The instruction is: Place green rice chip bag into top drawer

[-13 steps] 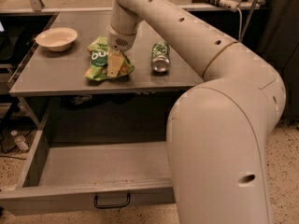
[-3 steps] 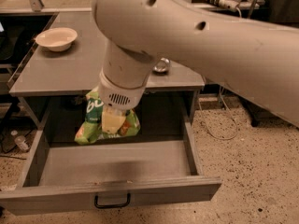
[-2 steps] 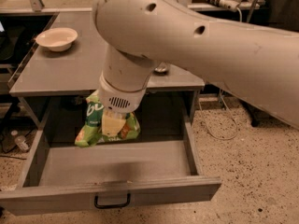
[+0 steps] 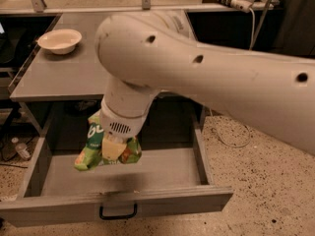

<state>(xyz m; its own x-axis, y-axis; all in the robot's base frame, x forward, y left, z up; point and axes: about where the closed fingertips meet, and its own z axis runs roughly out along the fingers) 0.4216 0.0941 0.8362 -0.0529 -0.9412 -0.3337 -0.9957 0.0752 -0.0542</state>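
Observation:
My gripper (image 4: 113, 149) hangs below the big white arm, over the left-middle of the open top drawer (image 4: 162, 196). It is shut on the green rice chip bag (image 4: 93, 149), a crinkly bright green bag with white lettering and orange-tan edges. The bag hangs from the fingers well above the drawer floor. The drawer is pulled out wide, grey, with a small black handle (image 4: 118, 213) on its front panel.
A white bowl (image 4: 59, 40) sits at the back left of the grey tabletop (image 4: 64, 77) above the drawer. My arm hides the right part of the tabletop. Cables and a power strip (image 4: 236, 1) lie at the back right. Speckled floor lies to the right.
The bag was lifted off the tabletop and carried down over the open drawer. In the last second the gripper with the bag has sunk a little lower over the drawer.

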